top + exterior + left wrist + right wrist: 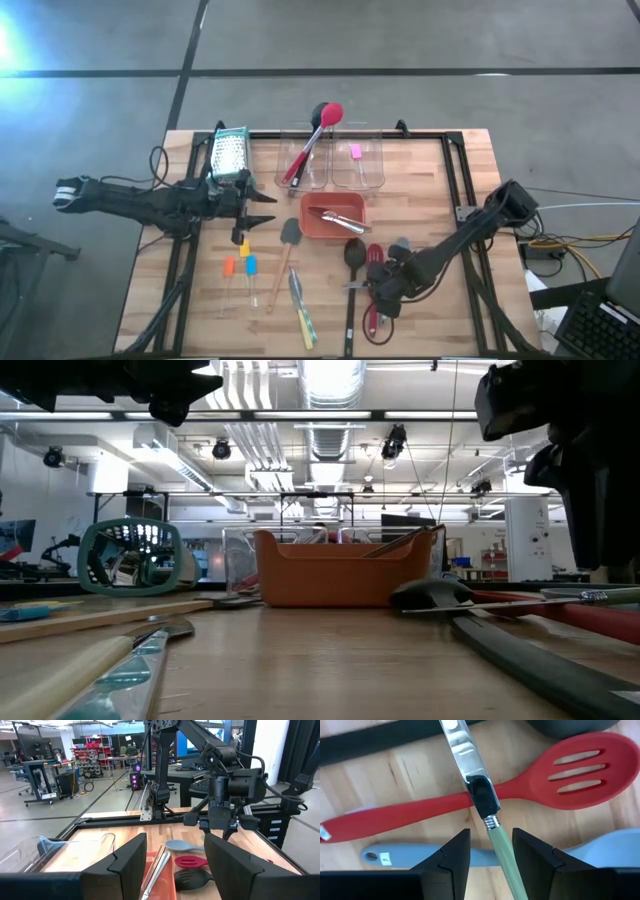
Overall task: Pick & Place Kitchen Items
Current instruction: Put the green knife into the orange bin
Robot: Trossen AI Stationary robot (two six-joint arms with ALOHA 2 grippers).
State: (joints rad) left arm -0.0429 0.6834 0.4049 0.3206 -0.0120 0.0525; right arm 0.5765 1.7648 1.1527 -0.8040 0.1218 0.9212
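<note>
I have the right gripper low over a steel-bladed knife with a pale green handle, fingers apart either side of the handle (whether they touch it, I can't tell). The knife lies across a red slotted silicone spoon. The left gripper waits open near the orange tray.

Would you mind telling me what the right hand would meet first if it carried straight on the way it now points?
Most likely the green-handled knife lying across the red slotted spoon; the right hand has its fingers open either side of the handle.
</note>
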